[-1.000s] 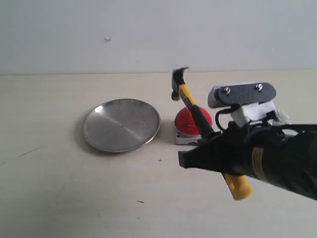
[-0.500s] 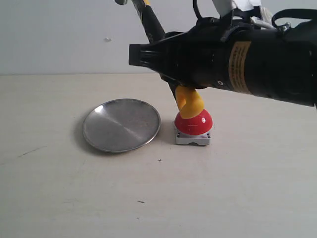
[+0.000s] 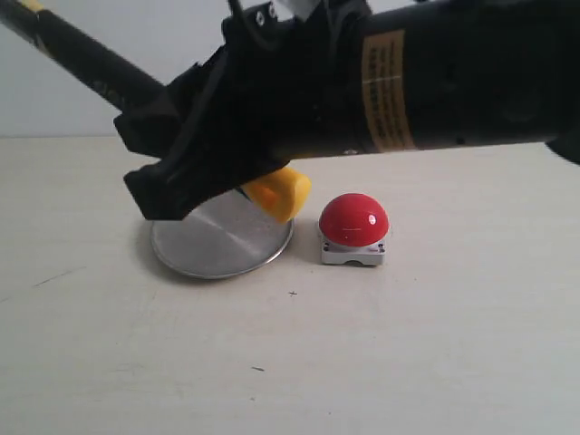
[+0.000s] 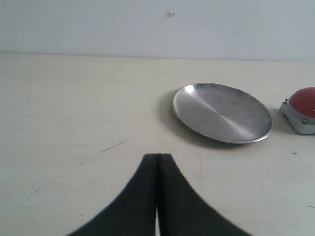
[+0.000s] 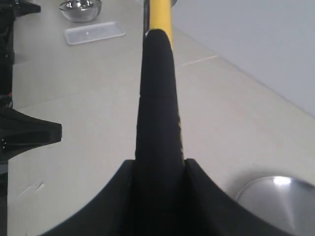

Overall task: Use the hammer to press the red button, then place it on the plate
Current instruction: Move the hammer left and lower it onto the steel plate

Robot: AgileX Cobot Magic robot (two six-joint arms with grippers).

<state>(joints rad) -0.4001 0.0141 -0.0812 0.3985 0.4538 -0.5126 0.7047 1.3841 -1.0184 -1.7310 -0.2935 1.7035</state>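
Observation:
My right gripper (image 3: 154, 149) is shut on the hammer's black handle (image 3: 86, 59) and hangs over the plate (image 3: 217, 249), hiding its far part. The handle slants up and left out of the exterior view, so the head is unseen. The yellow end (image 3: 279, 193) sticks out above the plate's right rim. In the right wrist view the hammer (image 5: 157, 98) runs straight out from my right gripper (image 5: 158, 164), with the plate (image 5: 275, 196) below. The red button (image 3: 353, 220) stands free right of the plate. My left gripper (image 4: 158, 156) is shut and empty, short of the plate (image 4: 221, 112) and button (image 4: 305, 102).
The right wrist view shows a clear plastic tray (image 5: 93, 32) and a small metal bowl (image 5: 80, 9) far off on the table. A black arm part (image 5: 24, 132) juts in at that view's edge. The right arm's thick black body (image 3: 435, 77) fills the top of the exterior view.
The right arm has swung left with the hammer, from over the red button to over the plate. The yellow end has left the button, which now shows fully. The left gripper has stayed shut and still.

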